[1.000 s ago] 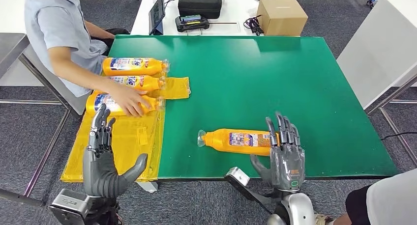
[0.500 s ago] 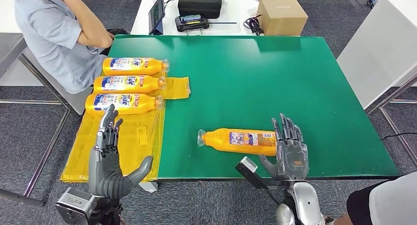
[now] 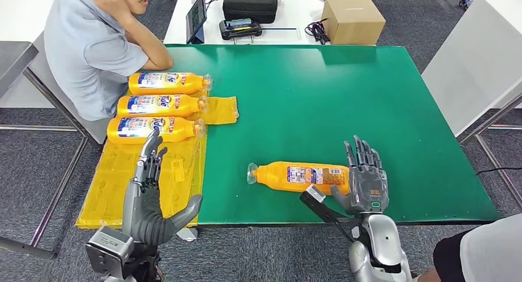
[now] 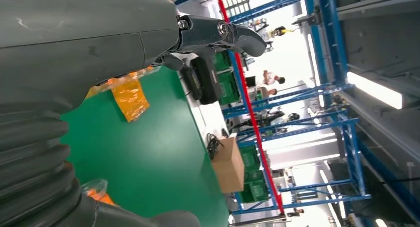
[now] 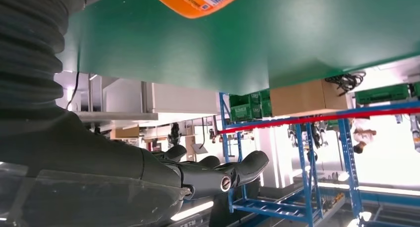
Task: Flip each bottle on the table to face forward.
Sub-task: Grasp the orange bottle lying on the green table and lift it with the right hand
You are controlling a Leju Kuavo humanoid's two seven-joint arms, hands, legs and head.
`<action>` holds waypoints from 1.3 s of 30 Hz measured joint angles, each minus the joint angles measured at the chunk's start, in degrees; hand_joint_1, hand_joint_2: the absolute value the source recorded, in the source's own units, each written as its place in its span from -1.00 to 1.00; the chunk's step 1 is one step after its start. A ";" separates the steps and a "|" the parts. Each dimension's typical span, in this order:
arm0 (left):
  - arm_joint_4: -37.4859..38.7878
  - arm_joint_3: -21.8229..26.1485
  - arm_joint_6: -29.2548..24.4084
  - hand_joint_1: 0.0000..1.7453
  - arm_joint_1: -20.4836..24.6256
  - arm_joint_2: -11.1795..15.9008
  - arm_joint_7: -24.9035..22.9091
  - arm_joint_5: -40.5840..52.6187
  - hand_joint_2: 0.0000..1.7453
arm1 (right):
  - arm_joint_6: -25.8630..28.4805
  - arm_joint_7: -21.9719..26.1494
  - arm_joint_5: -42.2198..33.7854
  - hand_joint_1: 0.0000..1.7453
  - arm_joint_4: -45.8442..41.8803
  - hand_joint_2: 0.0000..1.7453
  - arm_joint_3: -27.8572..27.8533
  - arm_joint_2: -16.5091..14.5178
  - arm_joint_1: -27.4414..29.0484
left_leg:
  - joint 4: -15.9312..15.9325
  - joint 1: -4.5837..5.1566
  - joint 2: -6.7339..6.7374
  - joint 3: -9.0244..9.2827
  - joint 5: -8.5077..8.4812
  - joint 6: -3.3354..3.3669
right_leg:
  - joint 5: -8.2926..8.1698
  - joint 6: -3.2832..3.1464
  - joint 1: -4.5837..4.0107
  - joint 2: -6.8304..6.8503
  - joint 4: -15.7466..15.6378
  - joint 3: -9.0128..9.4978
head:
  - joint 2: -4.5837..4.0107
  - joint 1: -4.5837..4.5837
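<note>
An orange bottle (image 3: 300, 177) lies on its side near the front edge of the green table (image 3: 320, 97), its cap pointing left and a small white label showing. My right hand (image 3: 363, 178) stands at the bottle's base end, fingers spread and upright, holding nothing. The right wrist view catches the bottle's base (image 5: 198, 0) over the green top. Three more orange bottles (image 3: 161, 104) lie in a row on a yellow plastic sheet (image 3: 148, 177) at the table's left, blue labels up. My left hand (image 3: 148, 193) hovers open above that sheet, just in front of the nearest bottle (image 3: 154, 128).
A person in a grey shirt (image 3: 92, 48) sits at the table's far left corner, elbow on the table. A cardboard box (image 3: 352, 20), black case (image 3: 250, 2) and tablet (image 3: 196, 16) stand on the white table behind. Another person's knee (image 3: 486, 251) shows at the lower right.
The person's hand let go of the nearest left bottle and drew back to their face. My left hand shifted slightly. My right hand shifted slightly right and down beside the bottle's base.
</note>
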State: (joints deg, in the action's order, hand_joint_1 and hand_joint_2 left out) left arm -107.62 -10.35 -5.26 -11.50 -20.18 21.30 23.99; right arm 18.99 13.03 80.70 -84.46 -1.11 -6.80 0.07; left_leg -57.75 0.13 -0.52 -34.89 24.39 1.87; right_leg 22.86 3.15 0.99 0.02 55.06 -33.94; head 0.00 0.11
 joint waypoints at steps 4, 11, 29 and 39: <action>0.61 -0.31 0.27 -1.00 0.20 -0.01 -0.55 0.33 1.00 | 0.08 -0.15 0.64 -1.00 2.33 1.00 -0.17 0.76 -1.12 | 0.00 0.00 0.00 -0.01 0.00 0.00 | 0.00 0.00 0.00 0.00 0.00 -0.01 | 0.00 0.01; 2.00 -0.71 1.10 -1.00 1.03 -0.01 -1.00 0.35 1.00 | -0.39 0.23 -0.84 -1.00 7.57 1.00 -0.31 1.66 -3.93 | 0.00 -0.01 0.01 -0.01 0.00 0.00 | 0.00 0.00 0.00 0.00 0.00 -0.01 | 0.00 0.01; 4.33 -2.15 1.95 -1.00 2.37 0.04 -3.18 1.20 1.00 | -1.61 2.90 -3.82 -1.00 16.06 1.00 2.05 1.64 -5.06 | 0.00 0.00 0.00 -0.02 0.00 0.00 | 0.00 0.00 0.00 0.00 0.00 -0.03 | 0.00 0.02; 5.30 -2.71 2.81 -1.00 2.96 0.21 -3.53 0.62 1.00 | -1.87 1.98 -3.54 -1.00 17.49 1.00 3.16 1.82 -5.44 | 0.00 0.00 0.01 -0.03 0.00 0.00 | 0.00 0.00 0.00 0.00 0.00 -0.03 | 0.00 0.03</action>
State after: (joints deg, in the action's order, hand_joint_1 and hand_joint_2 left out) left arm -102.32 -13.06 -2.45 -8.54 -19.97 17.77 24.61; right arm 17.12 15.02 77.16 -66.98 2.05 -4.98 -5.37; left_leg -57.75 0.13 -0.51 -34.91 24.39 1.87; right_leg 22.86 3.15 0.98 0.02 55.06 -33.97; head 0.00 0.14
